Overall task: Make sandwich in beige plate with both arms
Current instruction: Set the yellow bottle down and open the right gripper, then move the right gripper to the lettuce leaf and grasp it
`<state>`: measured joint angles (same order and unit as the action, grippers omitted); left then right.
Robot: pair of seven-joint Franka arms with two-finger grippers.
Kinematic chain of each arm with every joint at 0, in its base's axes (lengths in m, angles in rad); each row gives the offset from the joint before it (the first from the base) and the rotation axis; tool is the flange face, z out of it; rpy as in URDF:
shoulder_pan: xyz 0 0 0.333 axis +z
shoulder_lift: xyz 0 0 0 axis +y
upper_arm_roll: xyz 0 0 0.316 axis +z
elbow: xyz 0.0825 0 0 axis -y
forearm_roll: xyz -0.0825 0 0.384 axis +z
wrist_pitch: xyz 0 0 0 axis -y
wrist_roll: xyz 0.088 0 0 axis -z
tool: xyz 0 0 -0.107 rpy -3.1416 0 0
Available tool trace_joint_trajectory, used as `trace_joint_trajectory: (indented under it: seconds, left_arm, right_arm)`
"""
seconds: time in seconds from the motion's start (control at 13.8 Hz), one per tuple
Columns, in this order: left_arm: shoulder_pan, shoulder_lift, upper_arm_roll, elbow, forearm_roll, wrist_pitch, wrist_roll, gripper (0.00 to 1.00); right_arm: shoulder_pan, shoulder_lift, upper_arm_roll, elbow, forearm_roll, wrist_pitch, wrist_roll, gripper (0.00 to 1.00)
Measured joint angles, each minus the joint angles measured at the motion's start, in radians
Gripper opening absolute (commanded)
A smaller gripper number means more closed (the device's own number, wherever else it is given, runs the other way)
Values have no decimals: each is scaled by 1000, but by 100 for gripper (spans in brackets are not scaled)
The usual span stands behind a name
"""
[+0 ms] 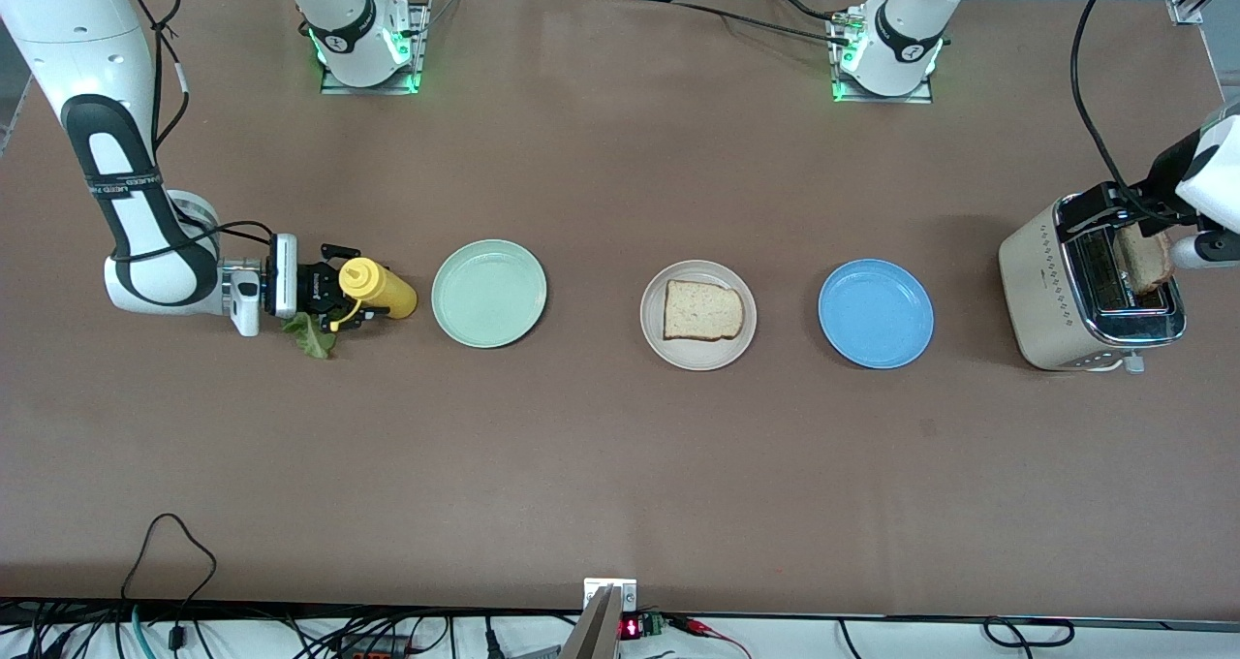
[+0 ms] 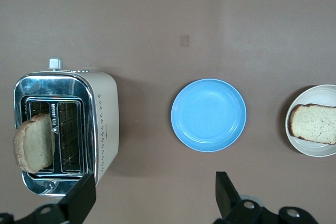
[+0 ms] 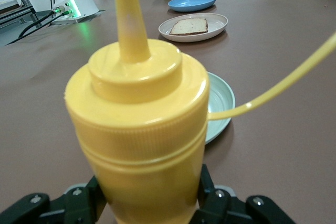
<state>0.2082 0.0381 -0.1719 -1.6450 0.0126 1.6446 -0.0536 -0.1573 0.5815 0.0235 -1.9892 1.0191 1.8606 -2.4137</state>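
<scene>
Three plates stand in a row across the middle of the table: a green plate [image 1: 489, 294] toward the right arm's end, the beige plate [image 1: 698, 315] in the middle, and a blue plate [image 1: 876, 313] toward the left arm's end, each well apart from the next; two bread slices show; one slice [image 1: 702, 310] lies flat in the beige plate, and a second slice [image 1: 1144, 259] stands upright, sticking out of one slot of the toaster [image 1: 1051, 296], which has two slots and sits at the left arm's end of the table, beside the blue plate; one lettuce leaf [image 1: 310, 335] lies on the table at the right arm's end, just beside the right gripper and a little nearer to the front camera than it; one yellow squeeze bottle [image 1: 378, 289] is there too, its body between the fingers of the right gripper [image 1: 341, 300], which sits low at the table beside the green plate; the fingers flank the bottle's sides closely, and whether they press it cannot be told; in the right wrist view the bottle fills the frame, nozzle pointing away from the wrist, with the black fingers [image 3: 84, 203] at either side of its base; the left gripper [image 2: 155, 195] hangs over the table beside the toaster, its two fingers spread wide and holding nothing; the bread in the toaster is not touched by it.
</scene>
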Motion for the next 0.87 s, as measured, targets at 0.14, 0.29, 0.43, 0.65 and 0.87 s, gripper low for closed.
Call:
trace_joint_trajectory:
  seconds: [0.14,0.29,0.43,0.65,0.87]
  left_arm:
    - [1,0,1,0,0,0,0,100]
    - [-2,-1,-3,0,0,0,1,100]
    - [-3,-2,-18,0,-1,0,0,100]
    - [-3,-3,-24,0,-1,0,0,100]
    - [-3,-3,-25,0,-1,0,0,100]
  right_arm:
    - [0,0,1,0,12,0,0,100]
    - [0,1,1,0,18,0,0,100]
    - [0,2,1,0,19,0,0,100]
    - [-11,2,1,0,19,-1,-1,100]
    - [-69,5,0,-1,7,-6,-20,100]
